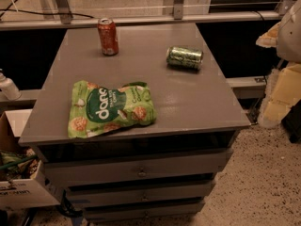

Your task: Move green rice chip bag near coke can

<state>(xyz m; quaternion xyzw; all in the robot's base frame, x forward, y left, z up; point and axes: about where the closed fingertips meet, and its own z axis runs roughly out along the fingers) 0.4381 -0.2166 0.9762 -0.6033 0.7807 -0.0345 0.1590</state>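
Note:
The green rice chip bag (111, 108) lies flat near the front left of the grey cabinet top (188, 102). It is light green with a dark green patch, white lettering and pictured round chips. The coke can (107, 36), red-orange with a silver top, stands upright at the back left, well apart from the bag. My gripper (272, 36) is a pale shape at the right edge of the view, off the cabinet top, far from both the bag and the can. It holds nothing that I can see.
A green can (184, 57) lies on its side at the back right of the cabinet top. The cabinet has drawers (141, 171) below. A cardboard box (19, 182) stands on the floor at the left, and a white bottle (7, 86) is beside it. A rail (141, 19) runs behind.

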